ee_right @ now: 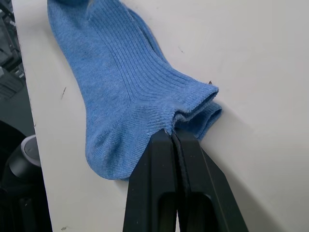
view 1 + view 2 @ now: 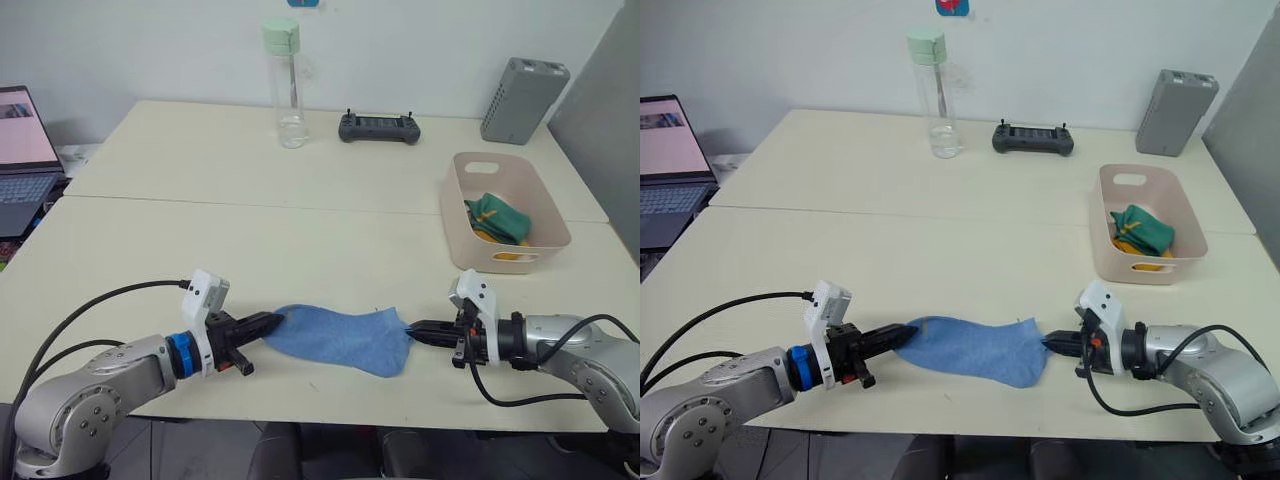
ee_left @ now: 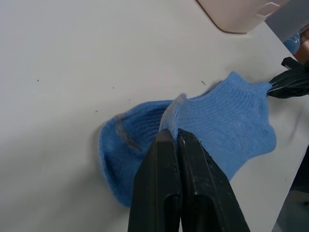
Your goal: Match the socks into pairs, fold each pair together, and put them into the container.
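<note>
Blue socks [image 2: 340,338], 2 of them stacked, lying flat near the front edge of the table [image 2: 250,250], stretched between both grippers. Left gripper [image 2: 272,322] clamped tight on the toe end, right gripper [image 2: 412,329] pinched shut on the cuff end, both fingers pressed together on fabric in the wrist views. Long axis running pretty much left to right across the table, toe pointing to the robot's left, cuff to its right, heel bulging toward the front edge. Looks like the fold step for the last pair, since the pink container [image 2: 503,214] off to the back right already has a green bundle [image 2: 498,218] with yellow [image 2: 487,236] peeking out underneath. To do it well, probably best to lift 1 end just clear of the table and carry it over onto the other end, keeping both layers pinched so the top sock doesn't slide off the lower 1. Edges lined up before letting go, otherwise a sloppy bundle. Bottle [image 2: 287,85], controller [image 2: 379,127] and grey box [image 2: 523,99] well apart at the back.
</note>
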Controlling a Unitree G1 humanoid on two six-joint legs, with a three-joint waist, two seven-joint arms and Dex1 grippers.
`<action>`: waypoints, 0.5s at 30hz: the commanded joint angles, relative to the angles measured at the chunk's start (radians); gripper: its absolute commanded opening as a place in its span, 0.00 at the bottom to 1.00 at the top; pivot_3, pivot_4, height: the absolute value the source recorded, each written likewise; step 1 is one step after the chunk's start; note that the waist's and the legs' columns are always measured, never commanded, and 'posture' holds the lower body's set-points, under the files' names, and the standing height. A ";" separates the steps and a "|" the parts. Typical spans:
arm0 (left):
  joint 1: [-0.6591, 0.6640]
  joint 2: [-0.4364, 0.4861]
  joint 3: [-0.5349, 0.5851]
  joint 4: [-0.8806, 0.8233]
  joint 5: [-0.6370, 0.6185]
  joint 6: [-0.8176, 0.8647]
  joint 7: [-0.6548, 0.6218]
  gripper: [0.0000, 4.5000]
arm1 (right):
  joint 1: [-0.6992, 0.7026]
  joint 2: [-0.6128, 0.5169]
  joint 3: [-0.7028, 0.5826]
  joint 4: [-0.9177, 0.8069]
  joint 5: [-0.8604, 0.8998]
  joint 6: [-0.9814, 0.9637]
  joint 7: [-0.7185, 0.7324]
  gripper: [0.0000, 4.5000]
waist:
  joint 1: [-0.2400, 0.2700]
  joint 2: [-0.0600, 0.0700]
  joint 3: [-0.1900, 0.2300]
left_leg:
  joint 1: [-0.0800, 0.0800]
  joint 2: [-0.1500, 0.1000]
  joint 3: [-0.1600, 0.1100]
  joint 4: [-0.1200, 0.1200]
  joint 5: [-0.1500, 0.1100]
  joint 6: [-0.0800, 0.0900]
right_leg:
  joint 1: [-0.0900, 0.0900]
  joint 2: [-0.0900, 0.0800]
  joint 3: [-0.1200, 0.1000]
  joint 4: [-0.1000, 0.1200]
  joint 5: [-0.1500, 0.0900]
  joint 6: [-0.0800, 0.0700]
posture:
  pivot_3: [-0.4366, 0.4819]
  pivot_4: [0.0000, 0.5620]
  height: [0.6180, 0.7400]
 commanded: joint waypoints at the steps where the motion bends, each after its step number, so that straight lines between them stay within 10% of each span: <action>1: 0.004 -0.008 -0.017 -0.008 0.001 -0.026 0.003 0.00 | -0.001 -0.022 -0.013 -0.015 0.011 0.005 0.013 0.00 | 0.001 0.000 0.000 | 0.000 0.000 0.000 0.000 0.000 0.000 | 0.000 0.000 0.000 0.000 0.000 0.000 | 0.48 0.27 1.00; 15: -0.011 -0.006 -0.068 0.081 0.090 -0.110 -0.013 0.00 | -0.026 0.000 0.024 0.022 -0.034 -0.023 -0.002 0.00 | 0.006 0.000 0.000 | 0.000 0.000 0.000 0.000 0.000 0.000 | 0.000 0.000 0.000 0.000 0.000 0.000 | 0.48 0.27 1.00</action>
